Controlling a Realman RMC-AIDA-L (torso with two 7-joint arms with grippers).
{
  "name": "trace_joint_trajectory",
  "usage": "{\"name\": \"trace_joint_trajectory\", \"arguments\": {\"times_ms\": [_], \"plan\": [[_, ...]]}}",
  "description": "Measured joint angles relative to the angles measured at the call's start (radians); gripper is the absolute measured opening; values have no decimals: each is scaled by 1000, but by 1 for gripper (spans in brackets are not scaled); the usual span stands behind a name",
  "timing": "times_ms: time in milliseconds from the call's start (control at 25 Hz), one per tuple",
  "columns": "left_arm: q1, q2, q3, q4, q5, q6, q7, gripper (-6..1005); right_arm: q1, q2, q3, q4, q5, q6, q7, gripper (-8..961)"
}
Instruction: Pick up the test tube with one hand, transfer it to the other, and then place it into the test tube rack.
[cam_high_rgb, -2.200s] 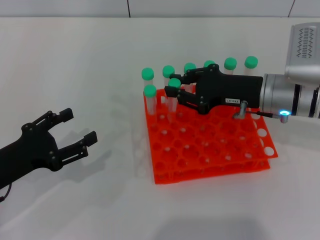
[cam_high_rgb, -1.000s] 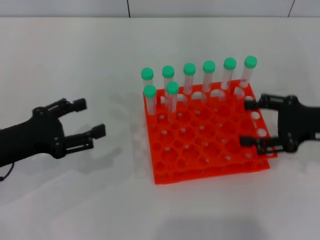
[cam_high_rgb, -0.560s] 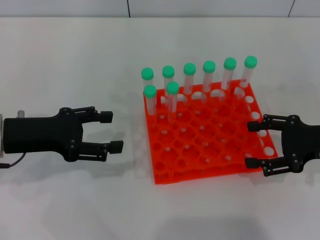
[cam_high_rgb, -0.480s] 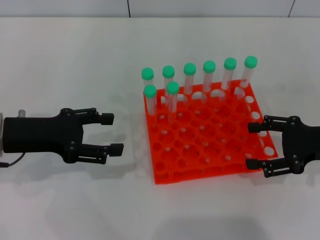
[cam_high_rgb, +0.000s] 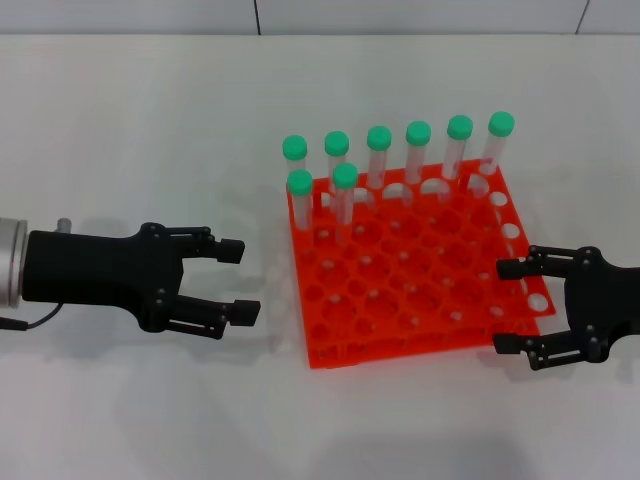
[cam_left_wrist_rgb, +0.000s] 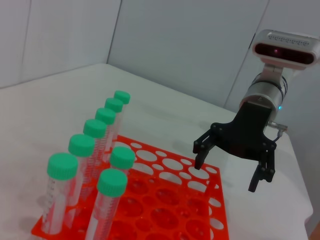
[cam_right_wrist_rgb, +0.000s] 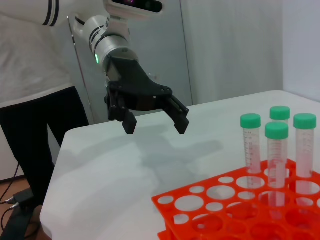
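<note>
The tube (cam_high_rgb: 344, 190) is standing upright in the rack (cam_high_rgb: 400, 352), in the second row from the far edge, among seven other tubes (cam_high_rgb: 418, 150) just like it. It is being held by nothing. The right gripper (cam_high_rgb: 505, 306), which was over that corner of the rack two seconds ago, is now being held back at the rack's right edge, its fingers spread and empty. The left gripper (cam_high_rgb: 240, 281) is being brought in closer to the rack's left side, fingers likewise released. From this the placing is judged done, with the right arm being cleared away. The rack is resting on a plain white table (cam_high_rgb: 150, 120). Beyond the rack, pale grey wall panels (cam_left_wrist_rgb: 175, 40) are being shown, and a person (cam_right_wrist_rgb: 30, 75) in a white top and dark trousers is standing past the table's left end.
</note>
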Motion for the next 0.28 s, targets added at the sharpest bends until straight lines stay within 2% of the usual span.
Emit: {"name": "trace_joint_trajectory", "arguments": {"times_ms": [280], "plan": [[-1, -2, 0, 1, -2, -6, -11, 874, -5, 6, 9, -1, -4, 0, -4, 885]]}}
